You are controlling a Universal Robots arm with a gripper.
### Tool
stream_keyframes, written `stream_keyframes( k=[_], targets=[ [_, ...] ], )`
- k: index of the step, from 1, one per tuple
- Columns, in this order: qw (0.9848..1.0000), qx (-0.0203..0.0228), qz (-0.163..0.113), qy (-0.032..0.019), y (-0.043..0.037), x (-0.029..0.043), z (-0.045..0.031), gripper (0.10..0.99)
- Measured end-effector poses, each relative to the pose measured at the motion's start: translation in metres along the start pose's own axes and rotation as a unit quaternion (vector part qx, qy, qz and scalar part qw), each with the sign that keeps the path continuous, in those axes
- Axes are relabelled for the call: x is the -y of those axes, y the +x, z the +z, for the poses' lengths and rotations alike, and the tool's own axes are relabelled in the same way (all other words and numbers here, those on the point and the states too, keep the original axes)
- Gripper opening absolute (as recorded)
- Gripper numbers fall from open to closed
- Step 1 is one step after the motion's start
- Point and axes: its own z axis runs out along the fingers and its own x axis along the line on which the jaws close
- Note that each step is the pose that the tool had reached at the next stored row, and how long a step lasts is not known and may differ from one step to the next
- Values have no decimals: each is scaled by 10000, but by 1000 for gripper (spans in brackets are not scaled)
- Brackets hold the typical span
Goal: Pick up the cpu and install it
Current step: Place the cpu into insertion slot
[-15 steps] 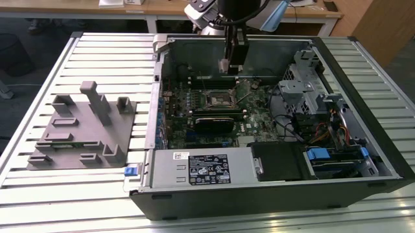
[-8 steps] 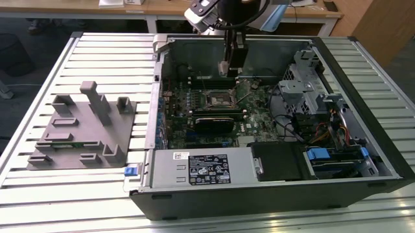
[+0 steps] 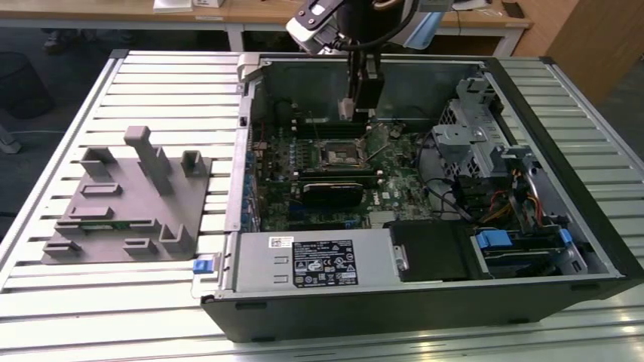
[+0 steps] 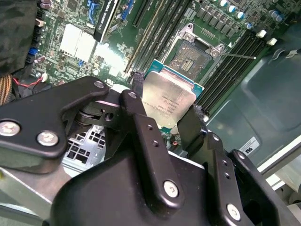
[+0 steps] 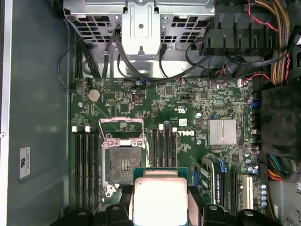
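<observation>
Tool (image 4: 167, 100) clamping one cpu (image 4: 172, 92), one open socket (image 5: 121, 162)

slatted table (image 3: 151, 83) (pale metal) | wooden desks (image 3: 271, 11) behind | dark floor (image 3: 75, 64)

white label (image 3: 315, 262) (on grey box (image 3: 376, 260)) bears unreadable print.
</observation>
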Motion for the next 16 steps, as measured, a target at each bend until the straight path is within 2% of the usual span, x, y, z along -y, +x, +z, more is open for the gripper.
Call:
stream_keyframes(
  k=[16],
  targets=[
    [10000,45,-2,-3,4,5,110,541]
  ],
)
